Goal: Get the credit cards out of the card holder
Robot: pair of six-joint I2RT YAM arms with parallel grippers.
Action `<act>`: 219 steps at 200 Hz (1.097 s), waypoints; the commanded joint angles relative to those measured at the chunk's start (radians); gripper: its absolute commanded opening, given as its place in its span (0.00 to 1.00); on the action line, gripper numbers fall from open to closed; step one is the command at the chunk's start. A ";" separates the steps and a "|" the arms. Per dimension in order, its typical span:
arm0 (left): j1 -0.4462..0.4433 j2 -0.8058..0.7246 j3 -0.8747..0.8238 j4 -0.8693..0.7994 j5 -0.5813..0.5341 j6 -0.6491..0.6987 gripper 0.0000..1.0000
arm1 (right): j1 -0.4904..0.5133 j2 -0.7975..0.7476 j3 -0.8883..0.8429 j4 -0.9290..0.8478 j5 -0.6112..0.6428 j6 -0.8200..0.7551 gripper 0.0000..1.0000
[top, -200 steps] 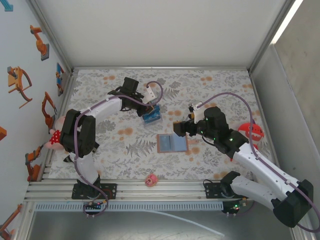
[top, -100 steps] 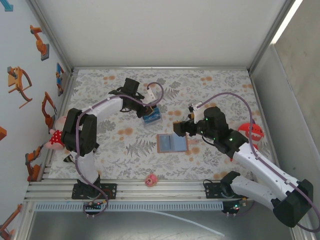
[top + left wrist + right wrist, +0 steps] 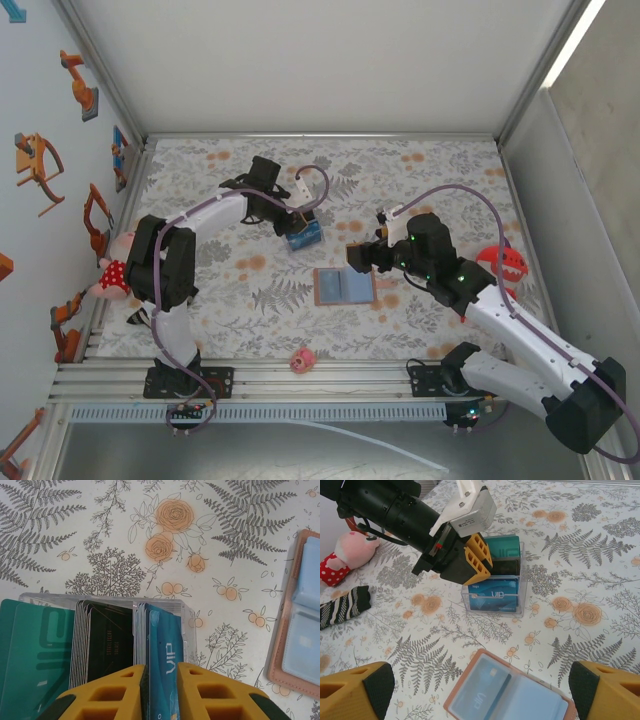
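Note:
The card holder (image 3: pixel 345 286) lies open on the floral table, tan outside with pale blue pockets. A teal credit card (image 3: pixel 485 692) sits in its left pocket. My right gripper (image 3: pixel 480 685) hovers open well above the table near it, touching nothing. My left gripper (image 3: pixel 300 228) reaches down into a clear plastic box (image 3: pixel 190 630) that holds several upright cards. A teal VIP credit card (image 3: pixel 167 650) stands between its yellow fingers (image 3: pixel 125 685), which are slightly apart, the card leaning on the left one. The card holder's edge (image 3: pixel 300 625) also shows to the right of the box.
A small pink toy (image 3: pixel 302 359) lies by the near edge. At the left side sit a pink plush doll (image 3: pixel 347 552) and a striped sock (image 3: pixel 345 605). A red object (image 3: pixel 505 262) rests at the right. Walls enclose the table.
My left gripper's jaws have parted a little around the teal card in the box. The right arm has barely moved.

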 commanded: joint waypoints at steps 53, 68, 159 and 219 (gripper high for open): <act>-0.040 -0.232 -0.115 0.104 -0.048 -0.109 0.48 | 0.001 0.084 0.042 -0.074 0.006 0.053 0.81; -0.054 -0.301 -0.170 0.146 -0.086 -0.136 0.59 | 0.007 0.113 0.052 -0.094 0.018 0.066 0.78; -0.072 -0.783 -0.580 0.458 -0.434 -0.484 0.97 | 0.169 0.295 0.111 -0.204 0.189 0.189 0.65; -0.070 -0.995 -0.752 0.514 -0.676 -0.682 0.97 | 0.271 0.489 0.186 -0.246 0.220 0.258 0.57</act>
